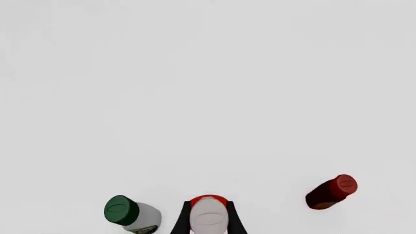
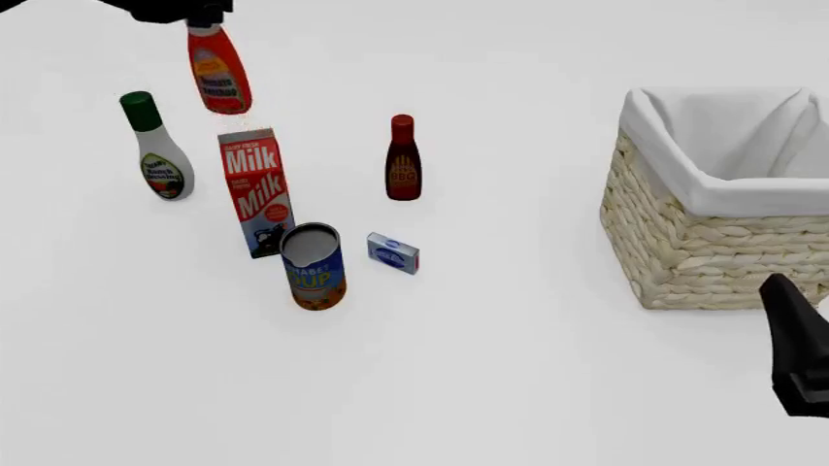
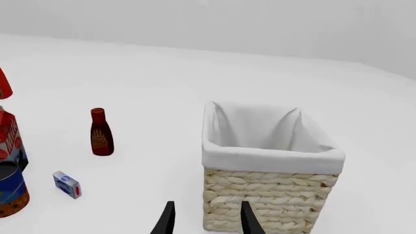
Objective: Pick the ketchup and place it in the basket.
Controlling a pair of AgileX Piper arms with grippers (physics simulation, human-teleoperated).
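Status: pick done, placement pending. Ketchup: pinched at its cap by left gripper, lifted clear above milk carton. Basket: well apart, holding nothing visible. Right gripper: spread, idle.

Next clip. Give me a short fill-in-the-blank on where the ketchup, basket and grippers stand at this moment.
1. The ketchup hangs in the ____ gripper, lifted off the table.
2. The basket holds ____ so far.
3. The ketchup's cap points ____ in the front view.
4. The right gripper holds ____.

Missing words: left; nothing; up; nothing
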